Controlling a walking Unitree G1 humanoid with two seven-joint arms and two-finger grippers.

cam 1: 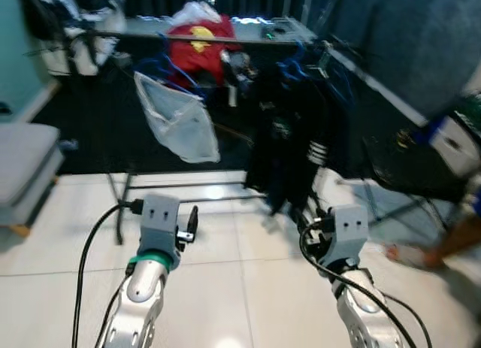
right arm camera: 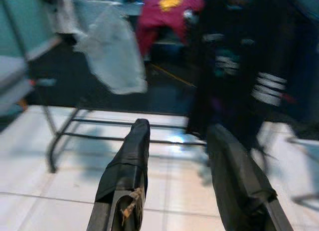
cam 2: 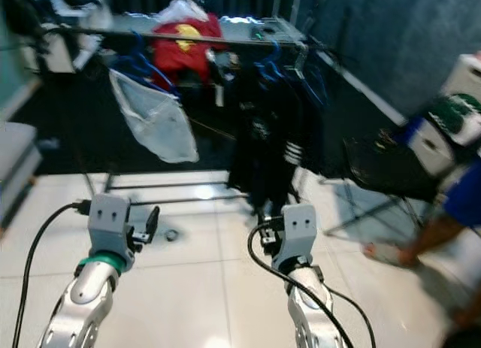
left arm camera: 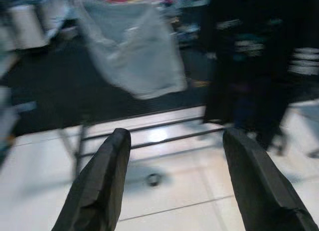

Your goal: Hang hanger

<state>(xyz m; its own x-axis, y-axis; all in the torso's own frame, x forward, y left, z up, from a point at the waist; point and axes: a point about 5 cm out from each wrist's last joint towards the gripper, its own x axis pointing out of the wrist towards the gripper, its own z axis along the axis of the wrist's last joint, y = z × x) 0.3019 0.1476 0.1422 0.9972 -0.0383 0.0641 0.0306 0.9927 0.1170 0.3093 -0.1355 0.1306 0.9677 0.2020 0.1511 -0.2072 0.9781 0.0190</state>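
**Both grippers up and empty, rack straight ahead**

Both arms are held out low over the white tile floor (cam 1: 225, 288). The left gripper (left arm camera: 174, 141) is seen with its fingers (left arm camera: 102, 181) spread apart and nothing between them; same story for the right gripper (right arm camera: 179, 136), fingers released and empty.

Beyond the fingertips of both, well apart from them, a clothes rack (cam 1: 203, 40) is parked, its base bars (left arm camera: 159, 133) lying on the tile. Blue hangers (cam 2: 282, 62) can be made out on the rail above the dark garments (cam 1: 289, 130), way past and above the fingers. A pale grey bag-like cloth (cam 1: 180, 119) is hung further along, and a red shirt (cam 1: 197, 47) is seen behind it. Everything's a bit blurred.

A person's leg (cam 1: 451, 243) is caught off beyond the right arm.
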